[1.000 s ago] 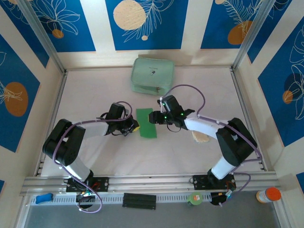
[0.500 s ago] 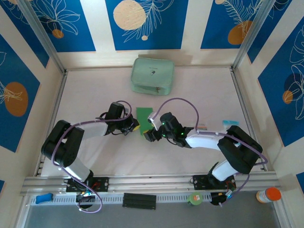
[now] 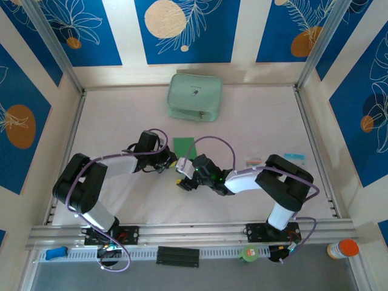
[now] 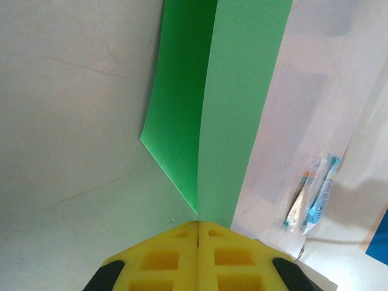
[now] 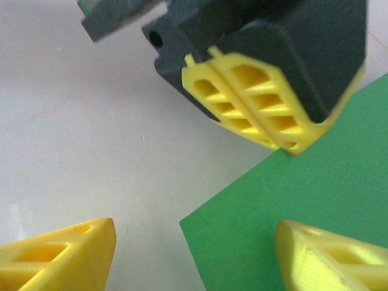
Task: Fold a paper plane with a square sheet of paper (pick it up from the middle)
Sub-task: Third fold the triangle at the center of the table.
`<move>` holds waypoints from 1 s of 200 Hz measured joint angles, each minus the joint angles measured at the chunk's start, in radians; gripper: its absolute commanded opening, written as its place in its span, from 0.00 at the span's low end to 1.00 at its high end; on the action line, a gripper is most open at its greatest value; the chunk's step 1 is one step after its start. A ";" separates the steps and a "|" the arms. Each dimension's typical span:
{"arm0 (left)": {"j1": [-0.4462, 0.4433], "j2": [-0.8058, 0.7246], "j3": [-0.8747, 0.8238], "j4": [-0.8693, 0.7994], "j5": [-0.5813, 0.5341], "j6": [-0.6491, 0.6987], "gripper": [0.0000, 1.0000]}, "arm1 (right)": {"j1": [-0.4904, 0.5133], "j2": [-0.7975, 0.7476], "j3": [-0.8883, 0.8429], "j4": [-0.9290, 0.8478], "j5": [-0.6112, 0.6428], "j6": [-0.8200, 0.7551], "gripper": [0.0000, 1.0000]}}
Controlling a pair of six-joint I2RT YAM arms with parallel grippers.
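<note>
Pinching green paper (image 4: 233,91) edge: left tool (image 4: 198,229); right tool (image 5: 195,247) agape above corner.

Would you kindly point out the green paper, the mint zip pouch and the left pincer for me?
green paper (image 4: 242,91), left wrist view, on its lighter panel.
mint zip pouch (image 3: 195,96), top external view, middle of its top face.
left pincer (image 4: 198,225), left wrist view, where its closed yellow fingertips meet.
</note>
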 measured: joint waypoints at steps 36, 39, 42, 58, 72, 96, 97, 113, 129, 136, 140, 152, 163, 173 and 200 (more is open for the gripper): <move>0.000 0.000 0.000 -0.003 0.000 0.000 0.00 | 0.007 0.035 0.002 0.032 0.060 -0.036 0.60; 0.000 0.000 0.000 -0.003 0.000 0.000 0.00 | 0.008 0.035 0.002 0.034 0.064 -0.036 0.59; 0.000 0.000 0.000 -0.003 0.000 0.000 0.00 | 0.008 0.035 0.002 0.038 0.067 -0.040 0.58; 0.000 0.000 0.000 -0.004 0.000 0.000 0.00 | 0.008 0.035 0.002 0.055 0.080 -0.042 0.53; 0.000 0.000 0.000 -0.005 0.000 0.000 0.00 | 0.009 0.035 0.002 0.060 0.087 -0.047 0.51; 0.000 0.000 0.000 -0.014 0.000 0.000 0.00 | 0.010 0.034 0.002 0.069 0.096 -0.050 0.42; 0.000 0.000 0.000 -0.015 0.000 0.000 0.00 | 0.010 0.034 0.002 0.069 0.097 -0.050 0.42; 0.000 0.000 0.000 -0.025 0.000 0.001 0.00 | 0.013 0.034 0.000 0.073 0.103 -0.050 0.33; 0.000 0.000 0.000 -0.034 -0.001 0.001 0.07 | 0.016 0.033 -0.002 0.074 0.103 -0.059 0.21; 0.000 -0.002 0.001 -0.042 -0.002 0.003 0.10 | 0.016 0.033 -0.002 0.074 0.103 -0.059 0.16; 0.000 -0.003 0.001 -0.050 -0.005 0.003 0.12 | 0.017 0.033 -0.002 0.073 0.104 -0.055 0.14; 0.000 -0.014 0.002 -0.080 -0.019 0.010 0.21 | 0.017 0.033 -0.002 0.073 0.101 -0.051 0.09; 0.002 -0.030 0.006 -0.115 -0.036 0.028 0.27 | 0.017 0.033 -0.002 0.071 0.092 -0.046 0.06; 0.005 -0.047 0.015 -0.151 -0.056 0.044 0.29 | 0.016 0.032 -0.002 0.064 0.081 -0.035 0.05; 0.023 -0.085 0.058 -0.222 -0.097 0.122 0.35 | -0.001 0.025 -0.002 0.011 -0.002 0.022 0.02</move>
